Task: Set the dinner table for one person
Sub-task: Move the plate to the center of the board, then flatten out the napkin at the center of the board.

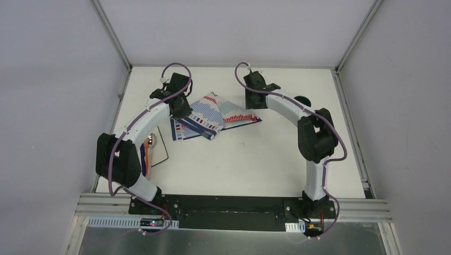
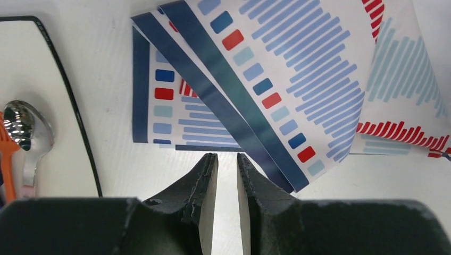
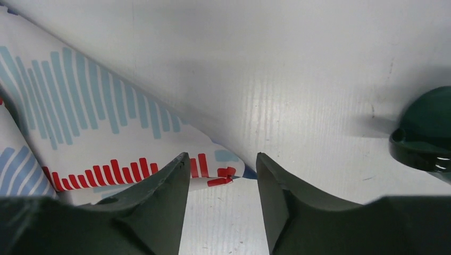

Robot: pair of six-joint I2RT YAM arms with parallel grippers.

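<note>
Striped cloth (image 1: 218, 114) crumpled, folded over itself, far centre of dinner table (image 1: 250, 159). Left gripper (image 2: 227, 156) jaws barely apart, empty. Right gripper (image 3: 221, 155) jaws wide, empty, at cloth corner. Risk: next pinch catches 2 layers, locking fold in.

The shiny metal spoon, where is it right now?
In the top view the shiny metal spoon lies on the white black-rimmed plate at the left of the white tabletop, beside an orange plastic fork, just left of the striped red-blue-white cloth.

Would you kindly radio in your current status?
Left gripper barely open, empty. Right gripper open at corner of folded striped red-blue-white cloth on matte-white tabletop. Nothing in the way.
</note>
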